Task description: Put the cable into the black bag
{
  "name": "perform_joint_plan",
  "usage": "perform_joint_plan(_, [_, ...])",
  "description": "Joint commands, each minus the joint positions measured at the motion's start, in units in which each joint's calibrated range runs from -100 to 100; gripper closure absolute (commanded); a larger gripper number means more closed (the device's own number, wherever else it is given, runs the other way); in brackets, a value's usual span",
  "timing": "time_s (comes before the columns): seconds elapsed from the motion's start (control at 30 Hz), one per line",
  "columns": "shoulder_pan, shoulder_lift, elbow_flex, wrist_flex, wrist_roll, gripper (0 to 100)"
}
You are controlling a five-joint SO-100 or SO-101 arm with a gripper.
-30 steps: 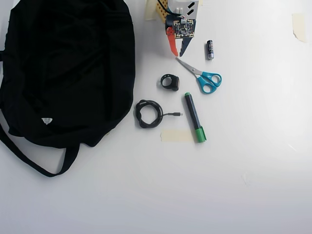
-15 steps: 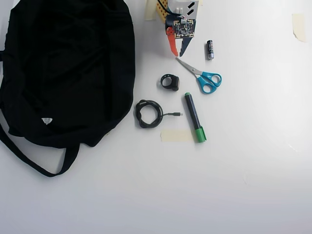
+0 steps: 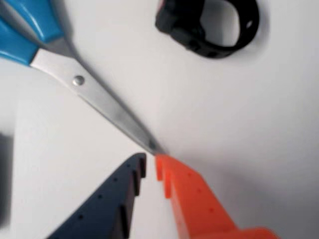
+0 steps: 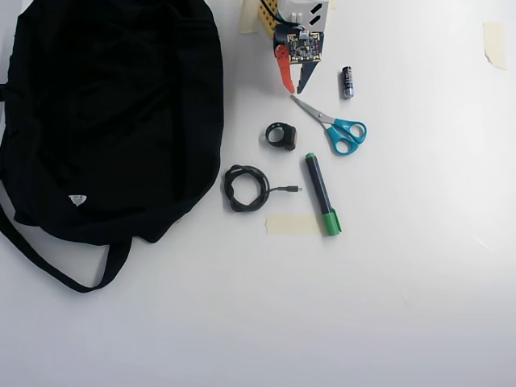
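The cable (image 4: 246,188) is a small black coil on the white table, its short plug end pointing right; it lies just right of the black bag (image 4: 113,113), apart from it. The bag fills the left of the overhead view, its strap looping to the lower left. My gripper (image 4: 294,89) is at the top centre, well above the cable in that view. In the wrist view my gripper (image 3: 150,162) has its orange and dark blue fingers a little apart with nothing between them. Cable and bag are out of the wrist view.
Blue-handled scissors (image 4: 334,127) (image 3: 99,97) lie with their tip right at my fingertips. A thick black ring-shaped object (image 4: 280,135) (image 3: 207,25) sits between gripper and cable. A green-capped marker (image 4: 321,193), a battery (image 4: 347,82) and a tape strip (image 4: 293,224) lie nearby.
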Motion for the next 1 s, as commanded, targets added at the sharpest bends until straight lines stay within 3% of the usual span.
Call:
perform_joint_plan(0.0, [0.2,-0.3,1.2,0.4,0.1,98])
perform_joint_plan(0.97, [-0.3,-0.2,1.2,0.4,0.0,98])
